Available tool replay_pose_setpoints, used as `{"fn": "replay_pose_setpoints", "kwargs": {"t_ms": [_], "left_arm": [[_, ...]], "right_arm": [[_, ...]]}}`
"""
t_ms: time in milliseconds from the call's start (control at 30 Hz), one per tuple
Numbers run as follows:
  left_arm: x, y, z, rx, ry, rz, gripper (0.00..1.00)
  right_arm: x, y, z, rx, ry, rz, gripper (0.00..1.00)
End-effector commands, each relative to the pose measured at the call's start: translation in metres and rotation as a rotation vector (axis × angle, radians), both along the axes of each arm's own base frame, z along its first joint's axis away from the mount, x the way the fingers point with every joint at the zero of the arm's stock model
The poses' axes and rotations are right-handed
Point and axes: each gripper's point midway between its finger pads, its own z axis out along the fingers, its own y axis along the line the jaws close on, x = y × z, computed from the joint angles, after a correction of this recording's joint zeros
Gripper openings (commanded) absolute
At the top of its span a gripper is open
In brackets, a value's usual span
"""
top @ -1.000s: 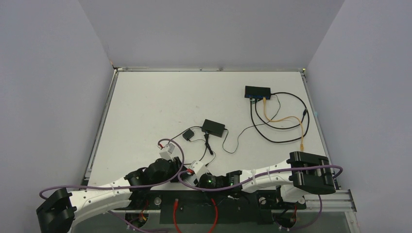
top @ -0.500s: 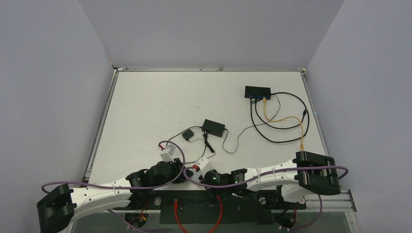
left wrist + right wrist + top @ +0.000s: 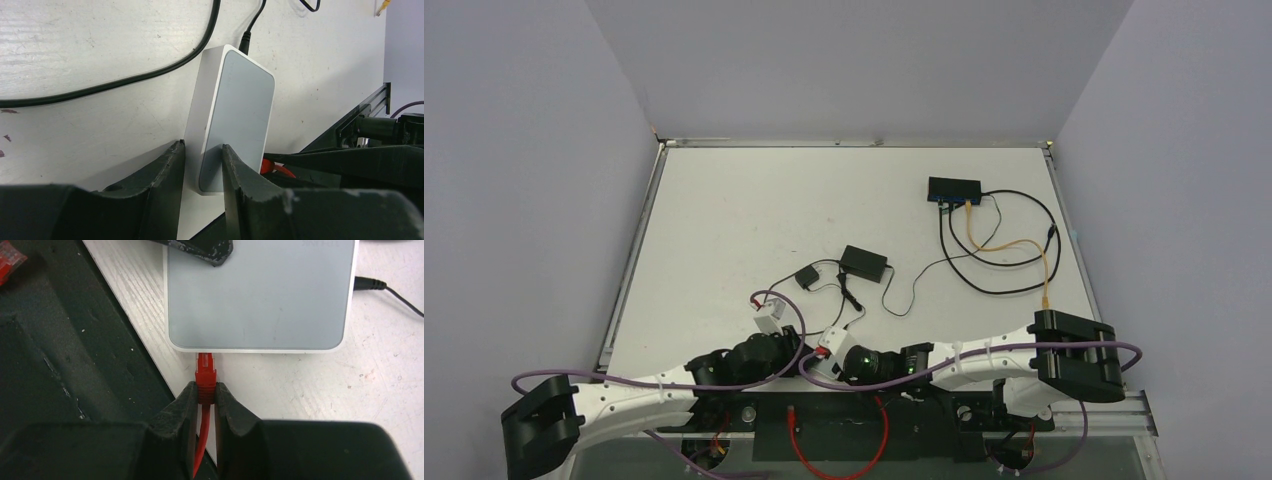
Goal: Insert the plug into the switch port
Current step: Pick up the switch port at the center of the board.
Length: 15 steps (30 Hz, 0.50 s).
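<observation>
Found right gripper [image 3: 205, 395] clamped on red plug [image 3: 205, 371], tip meeting near edge of light grey box [image 3: 260, 295]. Found left gripper [image 3: 202, 151] pinching same box. Cannot confirm seating. Noted black blue-faced switch [image 3: 954, 189] well apart at far right, untouched. Judged insertion unfinished.

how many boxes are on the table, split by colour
black: 3 (switch box, adapter brick, small block)
light grey: 1 (pad)
total: 4
</observation>
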Motion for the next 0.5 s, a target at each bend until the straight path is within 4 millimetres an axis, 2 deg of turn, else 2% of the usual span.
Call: {"fn": "replay_pose_setpoints", "kwargs": {"t_ms": [0, 267, 467], "left_arm": [[-0.056, -0.028, 0.011, -0.113, 0.128, -0.263, 0.28], [-0.059, -0.031, 0.012, -0.118, 0.129, -0.279, 0.27], [-0.061, -0.033, 0.014, -0.129, 0.122, -0.289, 0.27]], "right_arm": [[0.040, 0.063, 0.066, 0.307, -0.151, 0.004, 0.00], [0.062, 0.070, 0.083, 0.354, -0.170, -0.050, 0.00], [0.069, 0.076, 0.094, 0.383, -0.184, -0.070, 0.00]]}}
